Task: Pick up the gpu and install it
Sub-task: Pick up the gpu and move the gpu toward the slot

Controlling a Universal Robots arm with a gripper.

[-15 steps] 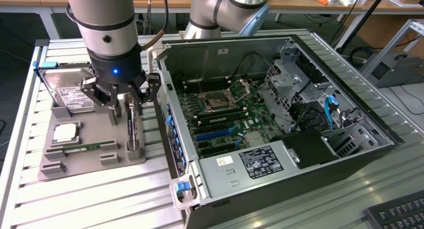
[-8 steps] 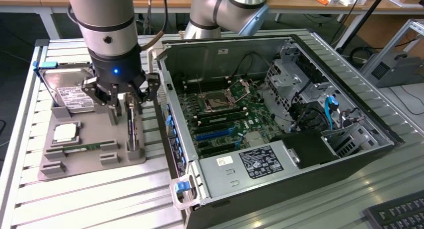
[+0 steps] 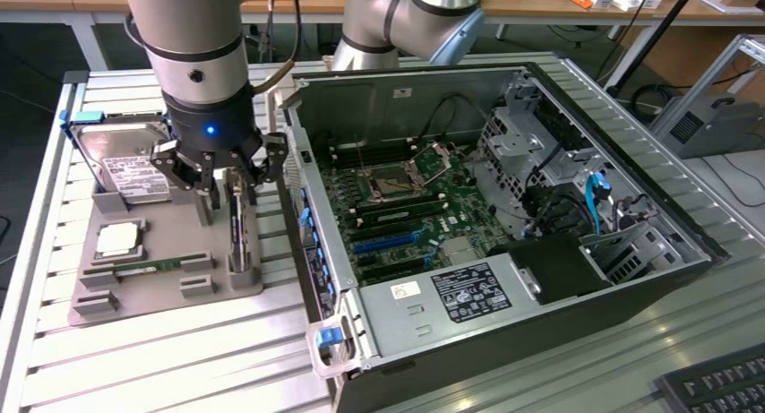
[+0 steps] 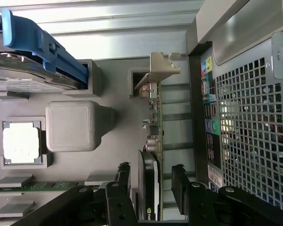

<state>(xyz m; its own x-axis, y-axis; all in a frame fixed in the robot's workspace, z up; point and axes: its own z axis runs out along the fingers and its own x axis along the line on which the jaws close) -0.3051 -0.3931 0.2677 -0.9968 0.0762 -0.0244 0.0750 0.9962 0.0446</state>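
Straddling gpu (image 4: pixel 153 123) | tool (image 4: pixel 151 170) open, wrist view: gaps both sides | exterior view: case (image 3: pixel 395 99) interior

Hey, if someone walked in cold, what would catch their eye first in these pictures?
Most striking is the open computer case on the exterior view's right, its green motherboard laid bare. Next comes the robot's hand, which hangs over the grey holder on the exterior view's left, open and straddling the gpu that stands on edge there, without gripping it.
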